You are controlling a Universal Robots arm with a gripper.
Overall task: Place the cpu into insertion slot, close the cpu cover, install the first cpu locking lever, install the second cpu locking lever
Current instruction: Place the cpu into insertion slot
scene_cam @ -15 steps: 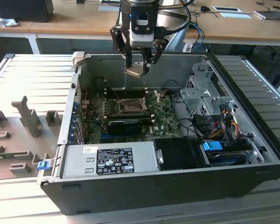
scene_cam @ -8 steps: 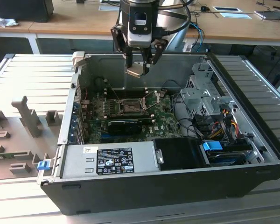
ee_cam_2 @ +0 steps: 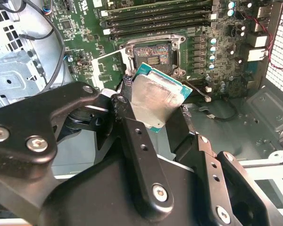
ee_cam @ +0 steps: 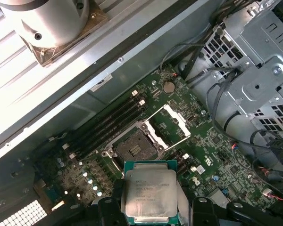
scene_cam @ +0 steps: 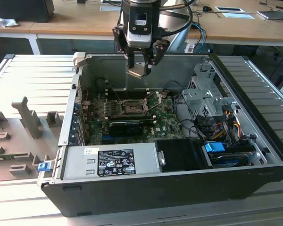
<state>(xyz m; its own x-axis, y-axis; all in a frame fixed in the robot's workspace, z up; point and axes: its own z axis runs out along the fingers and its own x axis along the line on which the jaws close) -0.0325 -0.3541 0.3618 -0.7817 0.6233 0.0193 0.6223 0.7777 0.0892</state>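
My gripper (scene_cam: 140, 68) hangs above the open computer case, shut on the cpu (scene_cam: 137, 71), a small square chip with a silvery top. The cpu (ee_cam: 148, 190) sits between the black fingers (ee_cam: 108, 209) in both wrist views, and its green edge (ee_cam_2: 156, 96) shows tilted. Below it on the green motherboard lies the insertion slot (scene_cam: 132, 107), a dark square socket (ee_cam: 136, 145) with its pin field bare (ee_cam_2: 153, 57). The cpu cover (ee_cam: 172, 123) stands swung open beside the slot (ee_cam_2: 106, 68), toward the exterior view's right (scene_cam: 155, 98). The cpu is well above the slot and touches nothing else.
Long black memory slots (ee_cam: 108, 125) run beside the socket. A black card (scene_cam: 127, 126) lies in front of it. A silver power supply (scene_cam: 113, 160) fills the case's front, and a drive cage (scene_cam: 205, 96) with cables (scene_cam: 221, 125) is at the exterior view's right. Grey fixtures (scene_cam: 26, 117) stand outside, left.
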